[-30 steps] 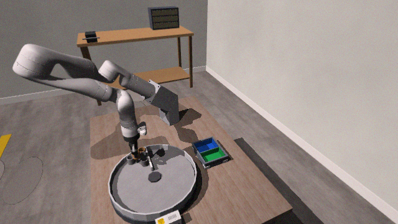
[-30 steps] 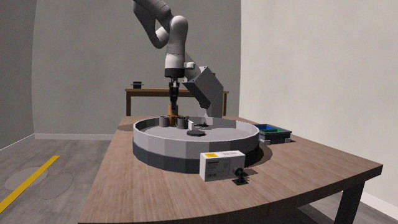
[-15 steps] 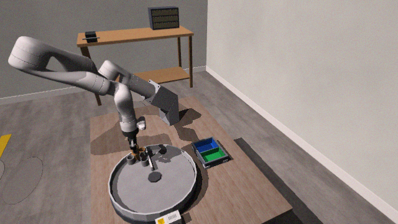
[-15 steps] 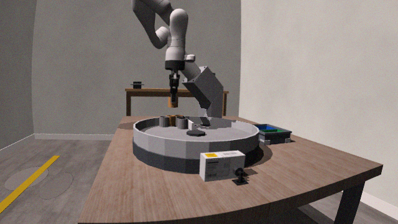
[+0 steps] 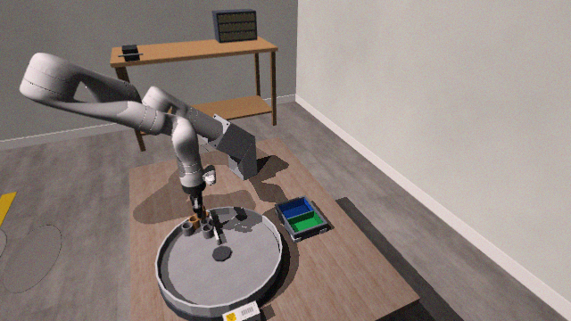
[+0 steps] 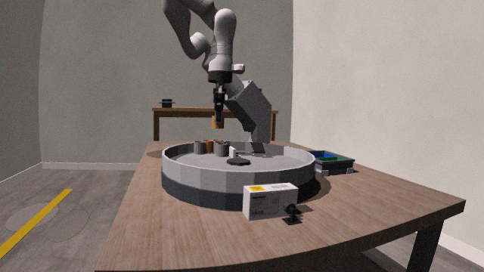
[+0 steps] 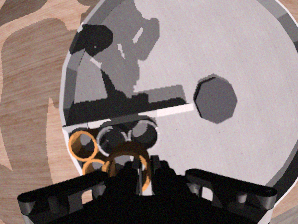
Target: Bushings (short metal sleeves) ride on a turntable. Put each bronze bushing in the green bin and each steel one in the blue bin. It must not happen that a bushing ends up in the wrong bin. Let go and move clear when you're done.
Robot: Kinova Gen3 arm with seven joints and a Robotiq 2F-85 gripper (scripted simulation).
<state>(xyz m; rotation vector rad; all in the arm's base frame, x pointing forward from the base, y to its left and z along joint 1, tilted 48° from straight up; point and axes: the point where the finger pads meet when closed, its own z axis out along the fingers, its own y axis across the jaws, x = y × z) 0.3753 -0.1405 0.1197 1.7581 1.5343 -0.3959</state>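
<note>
My gripper (image 5: 199, 209) (image 6: 218, 114) (image 7: 146, 166) is shut on a bronze bushing (image 6: 218, 122) (image 7: 129, 160) and holds it clear above the far left part of the grey turntable (image 5: 178, 297) (image 6: 234, 177) (image 7: 220, 43). Below it, two bronze bushings (image 5: 194, 219) (image 6: 209, 145) (image 7: 83, 143) and two steel bushings (image 5: 186, 228) (image 5: 207, 231) (image 6: 199, 147) (image 6: 221, 149) (image 7: 112, 137) (image 7: 144, 132) stand close together on the turntable. The blue bin (image 5: 295, 207) (image 6: 321, 154) and the green bin (image 5: 308, 221) (image 6: 337, 159) sit side by side on the table to the right of the turntable.
A white bar (image 5: 217, 233) (image 6: 232, 152) and a dark hub (image 5: 221, 253) (image 6: 238, 162) (image 7: 214, 98) sit on the turntable. A white box (image 6: 270, 200) (image 5: 243, 312) stands at its front. The grey arm base (image 5: 243, 153) rises behind it.
</note>
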